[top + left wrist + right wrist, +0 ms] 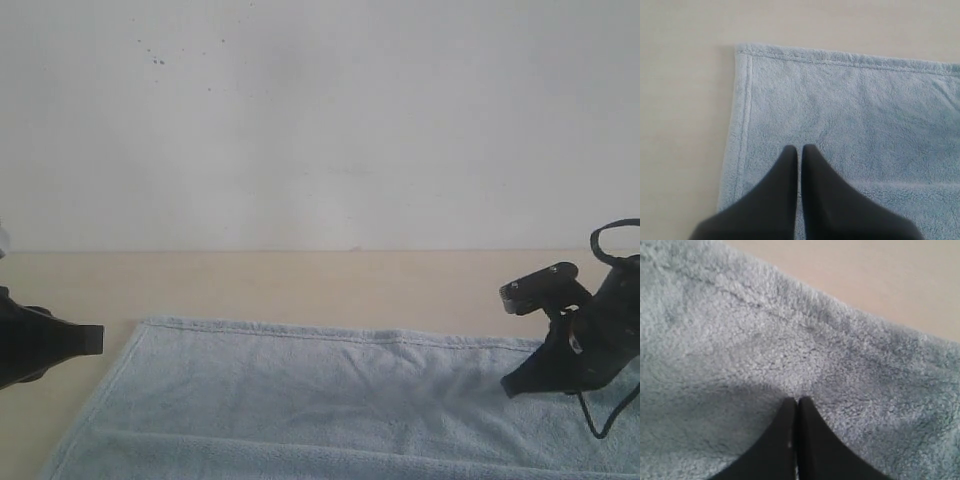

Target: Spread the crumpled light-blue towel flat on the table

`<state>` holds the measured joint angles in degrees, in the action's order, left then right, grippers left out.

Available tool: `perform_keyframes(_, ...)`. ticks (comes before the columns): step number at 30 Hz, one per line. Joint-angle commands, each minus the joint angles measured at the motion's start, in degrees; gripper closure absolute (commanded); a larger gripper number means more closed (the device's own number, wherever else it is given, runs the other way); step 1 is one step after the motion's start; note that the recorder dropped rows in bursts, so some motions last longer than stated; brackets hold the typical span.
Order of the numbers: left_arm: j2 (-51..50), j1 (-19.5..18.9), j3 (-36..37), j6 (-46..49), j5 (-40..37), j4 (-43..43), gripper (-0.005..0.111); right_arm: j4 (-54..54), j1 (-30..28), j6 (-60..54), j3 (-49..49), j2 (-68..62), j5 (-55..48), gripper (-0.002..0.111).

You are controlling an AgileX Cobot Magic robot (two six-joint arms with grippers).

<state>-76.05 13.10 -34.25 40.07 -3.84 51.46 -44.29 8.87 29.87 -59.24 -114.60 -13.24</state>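
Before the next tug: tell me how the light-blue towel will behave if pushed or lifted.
The towel looks floppy: thick fluffy terry, so a lifted corner would probably droop. Pushed, it likely bunches rather than slides, given the ripple along its far hem.

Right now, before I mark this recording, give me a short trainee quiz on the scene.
1. What does the pale light-blue fluffy terry towel rest on?
2. True or false: the towel is bunched in a heap.
3. The right arm's black fingers are: A wide open; B closed together; C out of view.
Key: 1 the smooth beige table; 2 false, it is spread out; 3 B.
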Motion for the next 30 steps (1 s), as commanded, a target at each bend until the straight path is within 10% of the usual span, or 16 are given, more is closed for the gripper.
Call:
perform_keyframes(1, 0.20, 0.29, 0.16, 0.04, 1.06, 0.35, 0.103, 2.79, 4.00, -2.30, -0.22, -0.01, 2.31, 0.108)
perform_keyframes(13, 0.20, 0.29, 0.16, 0.04, 1.06, 0.35, 0.103, 3.28, 17.50, -3.47, -0.35, -0.84, 5.30, 0.108)
perform_keyframes(30, 0.20, 0.29, 0.16, -0.21, 1.05, 0.35, 0.103, 4.11, -4.05, -3.47, -0.35, 9.45, 4.36, 0.108)
